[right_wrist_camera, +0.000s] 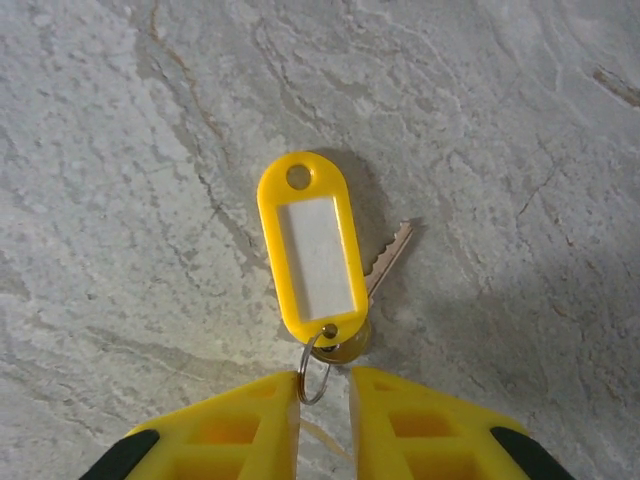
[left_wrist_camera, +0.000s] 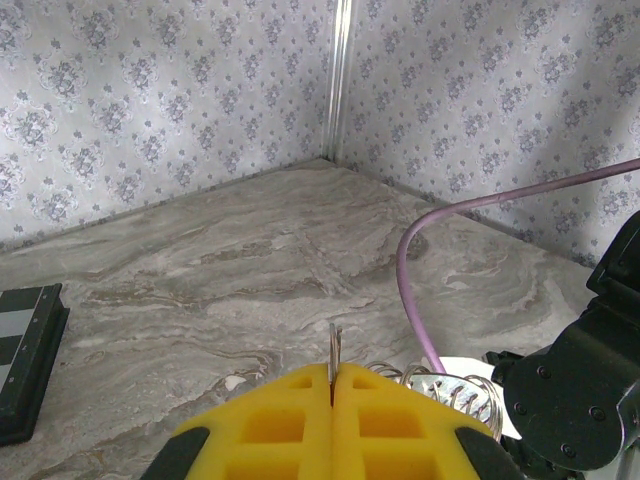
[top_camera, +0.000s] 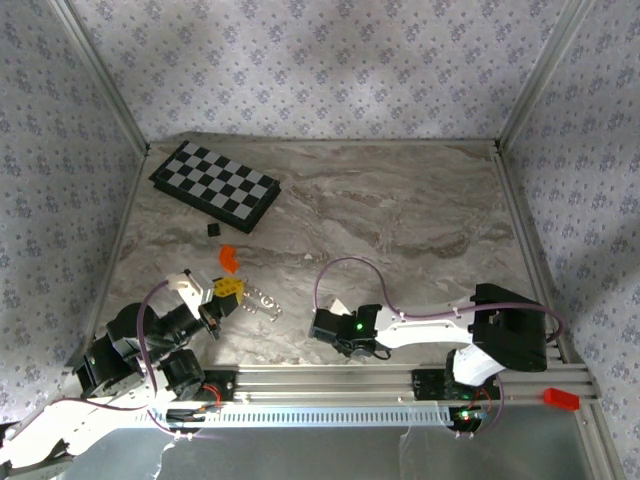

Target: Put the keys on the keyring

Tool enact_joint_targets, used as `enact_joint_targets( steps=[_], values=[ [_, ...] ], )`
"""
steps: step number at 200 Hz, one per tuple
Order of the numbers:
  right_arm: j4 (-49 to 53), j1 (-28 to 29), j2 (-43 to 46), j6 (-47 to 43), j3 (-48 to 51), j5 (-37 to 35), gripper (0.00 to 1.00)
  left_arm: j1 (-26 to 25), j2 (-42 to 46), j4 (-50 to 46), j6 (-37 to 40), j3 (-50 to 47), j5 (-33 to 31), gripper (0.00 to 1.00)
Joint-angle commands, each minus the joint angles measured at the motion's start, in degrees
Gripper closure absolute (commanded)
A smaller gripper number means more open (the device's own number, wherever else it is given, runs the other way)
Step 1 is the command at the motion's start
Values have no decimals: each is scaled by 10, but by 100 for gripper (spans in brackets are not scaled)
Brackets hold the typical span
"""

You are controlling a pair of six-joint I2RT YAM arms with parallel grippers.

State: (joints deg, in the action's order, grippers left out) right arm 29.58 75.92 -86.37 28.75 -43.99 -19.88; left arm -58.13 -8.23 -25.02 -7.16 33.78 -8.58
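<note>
Broadly, the marbled worktop point(top_camera: 400, 220) takes up the floor of the papered enclosure. A black-and-white checkerboard point(top_camera: 214, 186) lies at an angle in its far left corner.

The left hand point(top_camera: 226, 291) is raised at the near left. In the left wrist view its yellow pads point(left_wrist_camera: 270, 425) are pressed flat together, with a thin upright loop of the keyring point(left_wrist_camera: 335, 350) pinched in the seam. The rest of the keyring, a fan of small silver pieces point(left_wrist_camera: 445, 385), spreads above the worktop just to the right of the pads. A purple cable point(left_wrist_camera: 415, 290) curves over it.

The right hand point(top_camera: 335, 327) hovers near the front middle, well apart from the left one and pointing down at the stone. Its pads point(right_wrist_camera: 250, 425) stand narrow, with a slim gap between them.

Just ahead of that gap a yellow tag point(right_wrist_camera: 312, 250) with a white label lies flat. The key point(right_wrist_camera: 392, 252) pokes out from under the tag's right edge. A small split ring point(right_wrist_camera: 310, 375) at the tag's lower end reaches into the gap and lies against one pad. I cannot tell whether it is actually gripped.

An orange piece point(top_camera: 229, 259) lies just beyond the left hand, and a tiny black piece point(top_camera: 211, 229) lies between it and the checkerboard.
</note>
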Motion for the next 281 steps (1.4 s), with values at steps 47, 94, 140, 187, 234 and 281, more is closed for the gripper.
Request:
enact_joint_targets(
  steps=[47,94,140,187,234,281],
  values=[
    [-29,-15,42,-16,29,43,86,-1,2,26,-7,4,-8,100],
    [-49,-34,107,-31,61,68,94,-1,2,26,-7,3,-8,100],
    [-80,-61,197,-51,108,134,95,-2,1,26,-6,4,-8,100],
    [-112,-94,268,-69,149,193,98,-2,1,26,-6,5,-6,100],
    [-67,-119,204,-72,114,157,100,-2,2,24,-8,6,-6,100],
    [-14,-109,130,-52,69,127,100,-2,1,25,-7,5,-7,100]
  ],
)
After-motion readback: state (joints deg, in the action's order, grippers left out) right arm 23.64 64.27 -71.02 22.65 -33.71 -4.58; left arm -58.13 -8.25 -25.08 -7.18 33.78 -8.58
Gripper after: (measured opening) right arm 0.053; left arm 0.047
